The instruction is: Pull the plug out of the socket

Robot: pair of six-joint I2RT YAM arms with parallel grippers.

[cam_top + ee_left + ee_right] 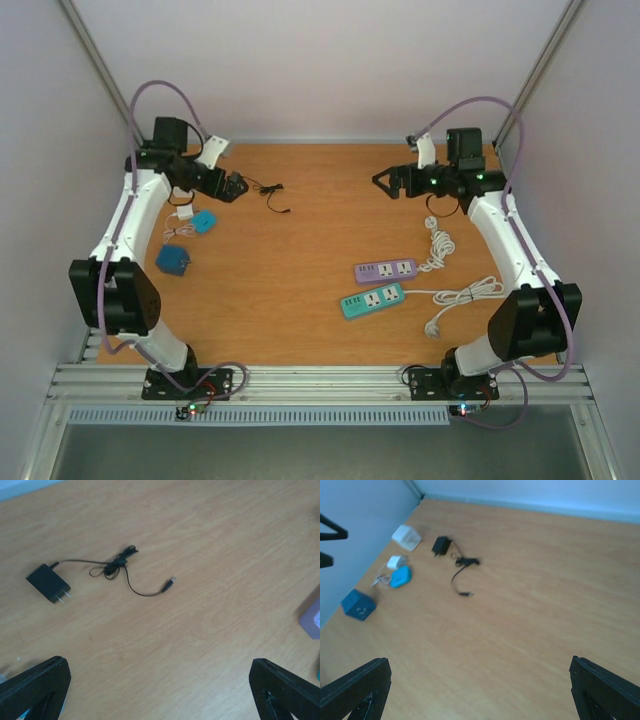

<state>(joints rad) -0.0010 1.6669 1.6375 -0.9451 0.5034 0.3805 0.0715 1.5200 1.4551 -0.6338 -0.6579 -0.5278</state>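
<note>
A purple power strip (pixel 385 270) and a teal power strip (pixel 372 300) lie at the right middle of the table. I see no plug in their sockets. A black adapter (pixel 47 582) with bare prongs lies loose at the far left, its thin cable (pixel 120 567) trailing right; it also shows in the right wrist view (pixel 440 545). My left gripper (pixel 235 187) is open and empty, raised near that adapter. My right gripper (pixel 385 182) is open and empty, raised at the far right. Both wrist views show fingers (pixel 35 685) (pixel 355 690) wide apart over bare wood.
A dark blue cube adapter (pixel 173 261), a light-blue item (pixel 203 221) and a white adapter (pixel 406 537) lie at the left. White coiled cords (pixel 437 245) (pixel 470 293) of the strips lie at the right, one ending in a plug (pixel 433 328). Walls close in on both sides.
</note>
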